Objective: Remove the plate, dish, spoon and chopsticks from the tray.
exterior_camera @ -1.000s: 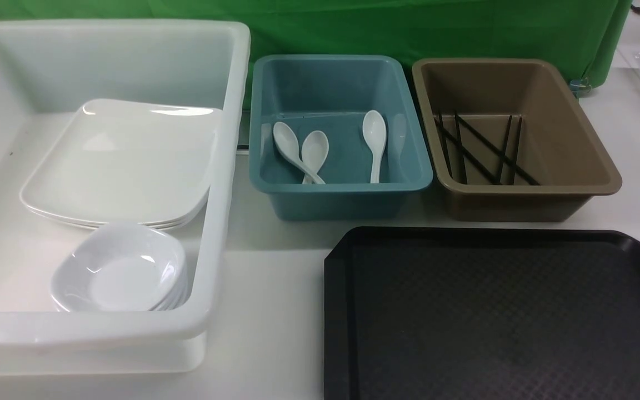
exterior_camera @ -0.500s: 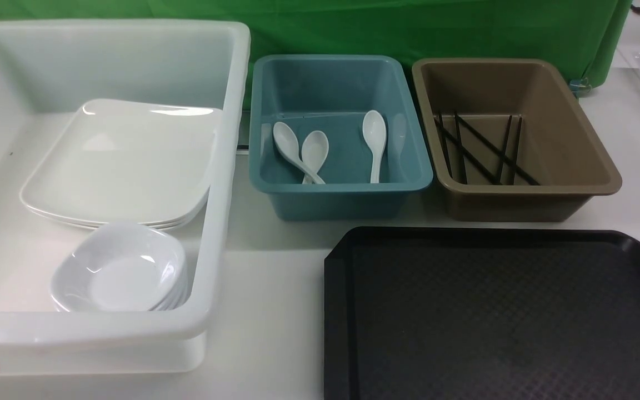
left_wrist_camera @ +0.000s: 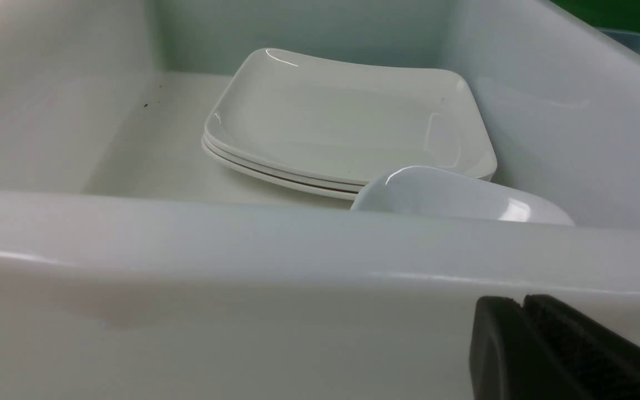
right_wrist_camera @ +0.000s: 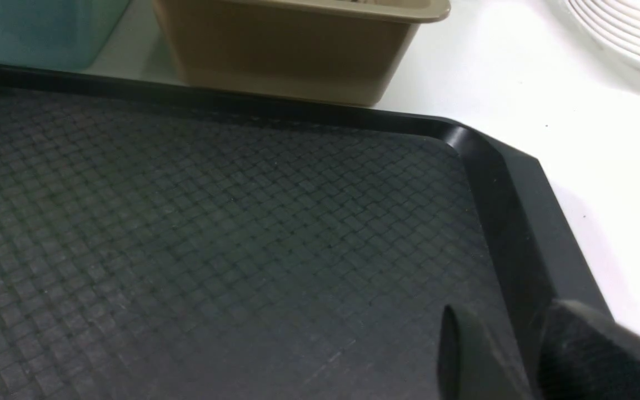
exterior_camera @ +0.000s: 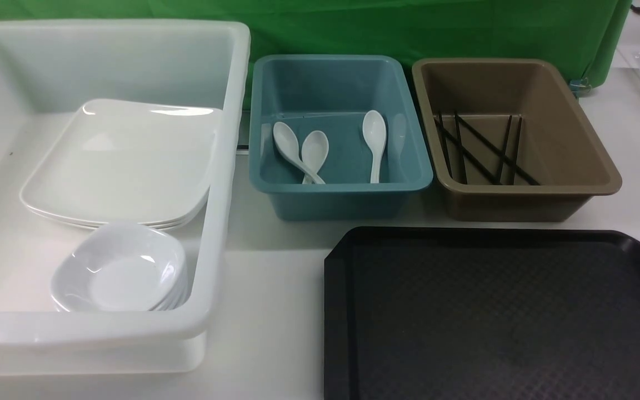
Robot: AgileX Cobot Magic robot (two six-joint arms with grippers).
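So the black tray (exterior_camera: 498,316) sits bare at the near right of the tabletop (exterior_camera: 275,311). The plates (exterior_camera: 120,161) are stacked in the big white tub (exterior_camera: 209,166) on the left, small dishes (exterior_camera: 120,269) piled at its near wall. Spoons (exterior_camera: 374,141) lie in the blue bin (exterior_camera: 342,189), chopsticks (exterior_camera: 481,150) in the brown bin (exterior_camera: 520,191). Left pincer (left_wrist_camera: 523,311) is pressed together, empty, just outside the tub's near wall, dishes right behind that wall. Right pincer (right_wrist_camera: 525,344) hangs over the tray's right rim, fingers (right_wrist_camera: 470,355) a bit apart, pinching nothing.
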